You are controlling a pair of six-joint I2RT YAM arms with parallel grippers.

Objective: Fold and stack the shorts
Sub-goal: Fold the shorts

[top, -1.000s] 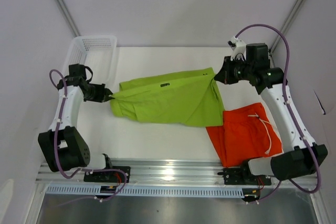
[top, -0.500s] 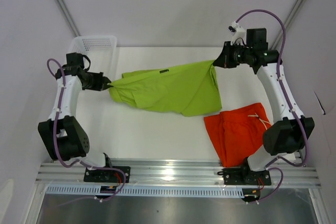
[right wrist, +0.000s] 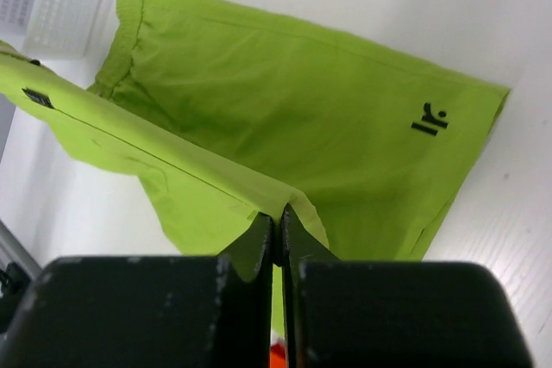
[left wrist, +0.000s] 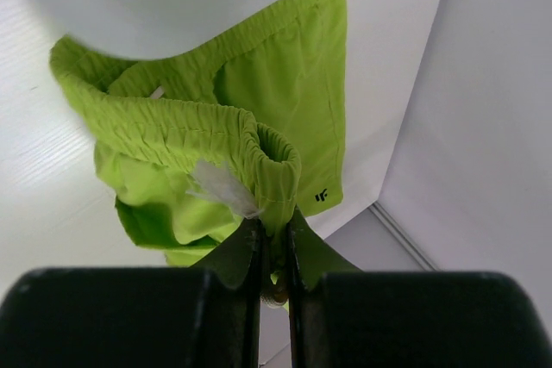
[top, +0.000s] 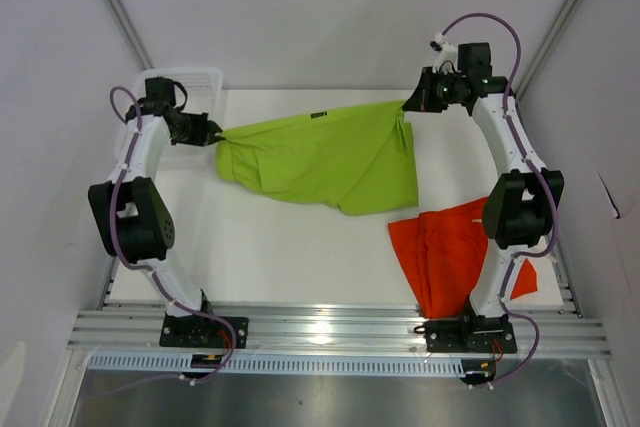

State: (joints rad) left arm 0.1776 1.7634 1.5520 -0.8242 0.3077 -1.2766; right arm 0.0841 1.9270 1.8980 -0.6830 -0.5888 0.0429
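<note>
Lime green shorts (top: 320, 152) strung between both grippers over the far half of the table (top: 260, 247).
We have the left gripper (top: 212, 133) pinched tight on the waistband and the right gripper (top: 408, 105) clamped on a fabric edge. The orange shorts (top: 445, 252) lie rumpled near right by the right arm's base.

Robot lab test cell: white surface (top: 260, 247) boxed in by plain white wall panels (top: 300, 17) w/ metal corner struts (top: 115, 7). Left arm (top: 135, 162) & right arm (top: 510, 142) bolted to alu rail (top: 330, 327), purple cabling (top: 480, 15) exposed.
</note>
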